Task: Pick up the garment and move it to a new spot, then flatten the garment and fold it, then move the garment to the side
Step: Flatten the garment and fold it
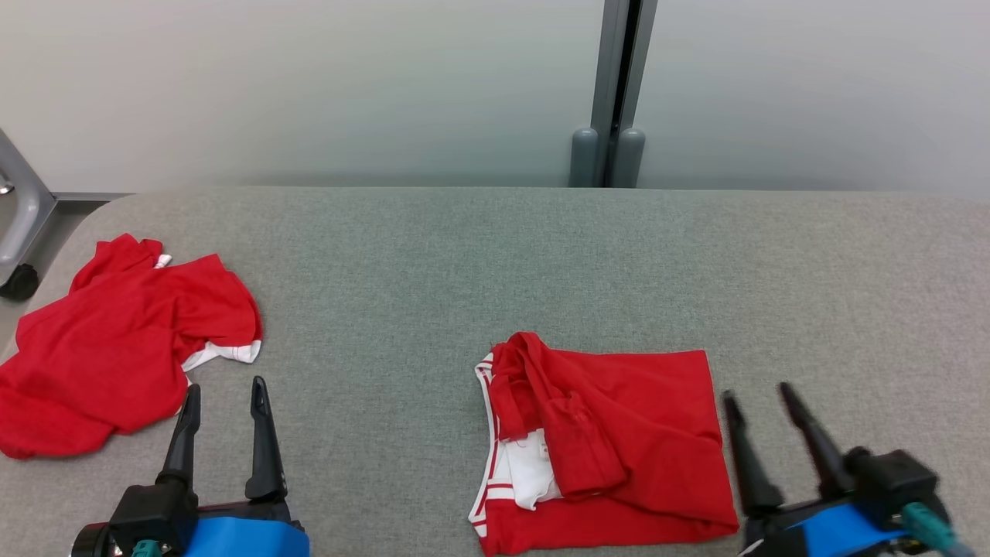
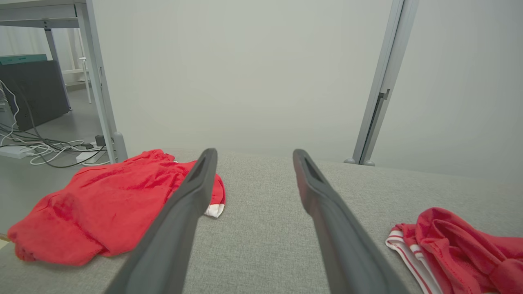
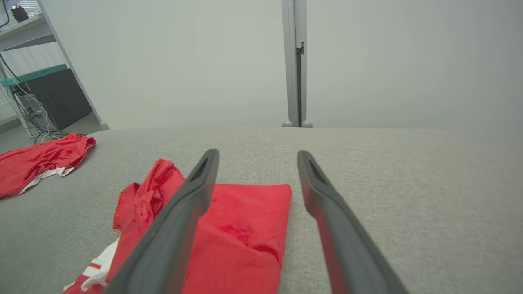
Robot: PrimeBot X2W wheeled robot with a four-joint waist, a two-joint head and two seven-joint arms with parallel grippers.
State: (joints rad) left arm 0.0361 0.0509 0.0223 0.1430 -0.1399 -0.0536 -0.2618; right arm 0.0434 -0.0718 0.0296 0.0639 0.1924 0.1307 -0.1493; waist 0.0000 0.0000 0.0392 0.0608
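The folded garment [image 1: 634,418] lies on the desk [image 1: 464,263] just beside the right end effector [image 1: 756,391], seemingly ready for its move aside. Both end effectors hang open, holding nothing; the left end effector [image 1: 224,384] sits near a crumpled garment [image 1: 116,348], well apart from the folded one and blocking nothing.

I see the folded garment [image 1: 642,418] as bright red, its edge white with thin red stripes. The crumpled garment [image 1: 108,348] is the same red with a white hem. The table [image 1: 464,255] is flecked grey. The left gripper [image 1: 224,384] and right gripper [image 1: 756,391] are black with blue casings.
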